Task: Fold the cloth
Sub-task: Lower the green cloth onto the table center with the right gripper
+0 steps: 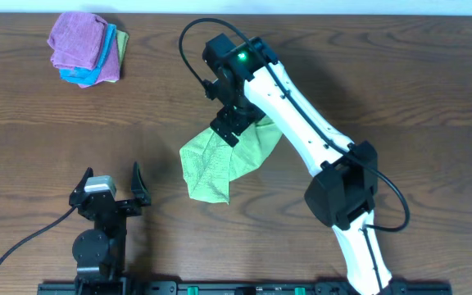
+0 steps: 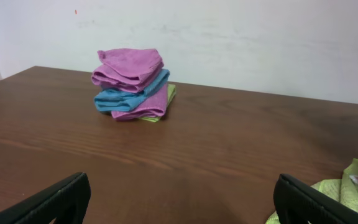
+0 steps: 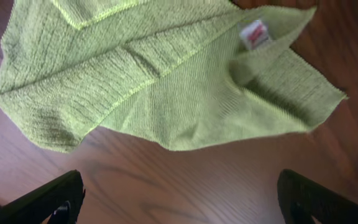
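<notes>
1. My right fingers (image 1: pixel 233 124) are spread wide with nothing between them, and they hang over the far right corner of the cloth (image 1: pixel 215 160).
2. My left fingers (image 1: pixel 111 182) are also wide and empty, near the front edge toward the left corner.
3. The cloth lies rumpled about mid-worktop (image 1: pixel 383 82). Its flaps are doubled unevenly and the white tag (image 3: pixel 254 33) faces up.
4. I judge the fold barely begun, and the step in hand is taking hold of a corner.
5. Next I must lower, pinch one layer at the tagged corner, and carry it across to the opposite edge.
6. The pile of other cloths (image 1: pixel 84 49) at the far left corner stays out of it.
</notes>
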